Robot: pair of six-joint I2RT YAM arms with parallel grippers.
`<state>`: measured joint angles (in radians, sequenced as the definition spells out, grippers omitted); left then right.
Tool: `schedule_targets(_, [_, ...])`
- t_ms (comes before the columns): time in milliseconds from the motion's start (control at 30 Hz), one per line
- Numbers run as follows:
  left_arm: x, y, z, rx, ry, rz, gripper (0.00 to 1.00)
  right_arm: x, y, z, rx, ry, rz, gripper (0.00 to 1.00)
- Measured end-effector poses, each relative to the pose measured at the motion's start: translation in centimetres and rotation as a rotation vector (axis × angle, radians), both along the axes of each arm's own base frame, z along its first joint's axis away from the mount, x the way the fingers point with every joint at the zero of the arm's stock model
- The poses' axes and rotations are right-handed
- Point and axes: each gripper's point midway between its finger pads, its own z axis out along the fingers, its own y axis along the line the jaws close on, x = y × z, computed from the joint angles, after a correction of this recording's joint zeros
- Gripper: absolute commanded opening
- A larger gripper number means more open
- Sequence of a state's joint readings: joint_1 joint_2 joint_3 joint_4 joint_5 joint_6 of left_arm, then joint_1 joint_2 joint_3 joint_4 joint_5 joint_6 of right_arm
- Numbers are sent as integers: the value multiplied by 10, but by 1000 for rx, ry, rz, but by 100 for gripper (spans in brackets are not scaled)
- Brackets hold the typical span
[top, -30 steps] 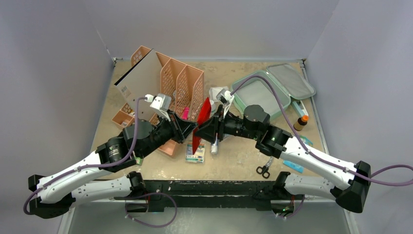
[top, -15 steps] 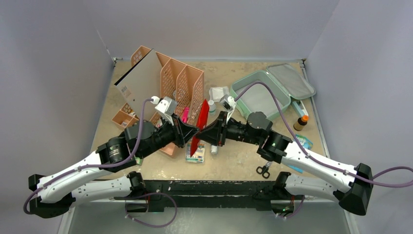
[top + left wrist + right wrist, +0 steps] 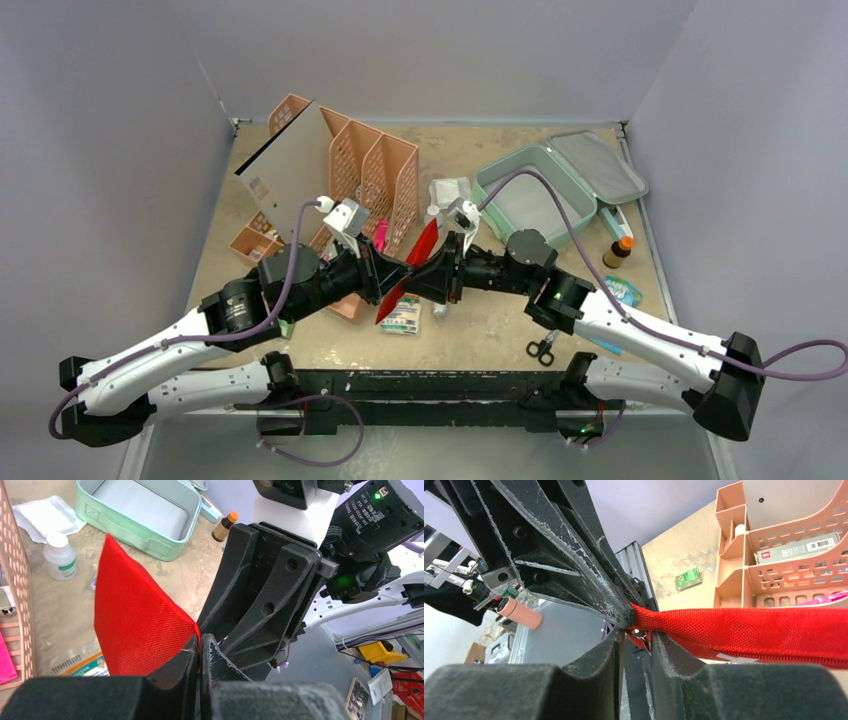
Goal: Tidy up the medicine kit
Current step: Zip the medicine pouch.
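Clenching the red pouch (image 3: pixel 140 620) is the left pincer (image 3: pixel 200 652); right pincer (image 3: pixel 636 635) straddling it, grip unclear; medicine kit (image 3: pixel 125 532) lying open, unfilled.

Mint-green medicine kit (image 3: pixel 535 200) far right on the table (image 3: pixel 480 340), grey-lined lid (image 3: pixel 600 165) open toward the corner.

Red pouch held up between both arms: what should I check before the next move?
1. Hold of left gripper on red pouch: ok, shut on its edge.
2. Hold of right gripper on the pouch's end: cannot tell; its jaws straddle it, a slight gap shows.
3. Room between the two grippers: not ok, nose to nose.
4. Lid of green case: ok, open.
5. The white bottle: ok, upright, apart from the pouch.
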<state>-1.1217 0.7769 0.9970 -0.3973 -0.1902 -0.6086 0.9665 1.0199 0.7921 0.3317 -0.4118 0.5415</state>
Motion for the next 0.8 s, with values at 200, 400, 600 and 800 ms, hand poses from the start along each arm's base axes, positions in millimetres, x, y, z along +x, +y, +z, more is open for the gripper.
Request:
schedule_targets(200, [-1, -5, -5, 12, 14, -16, 0, -4, -3, -6, 6, -3, 10, 1])
schedule_targets(400, [-3, -5, -3, 6, 19, -24, 0, -7, -2, -5, 9, -5, 32, 33])
schedule_targets(600, [-5, -6, 2, -16, 29, -27, 0, -12, -5, -9, -1, -10, 51, 23])
schedule_targets(800, [-6, -6, 3, -23, 35, -32, 0, -12, -6, -10, -5, -28, 54, 0])
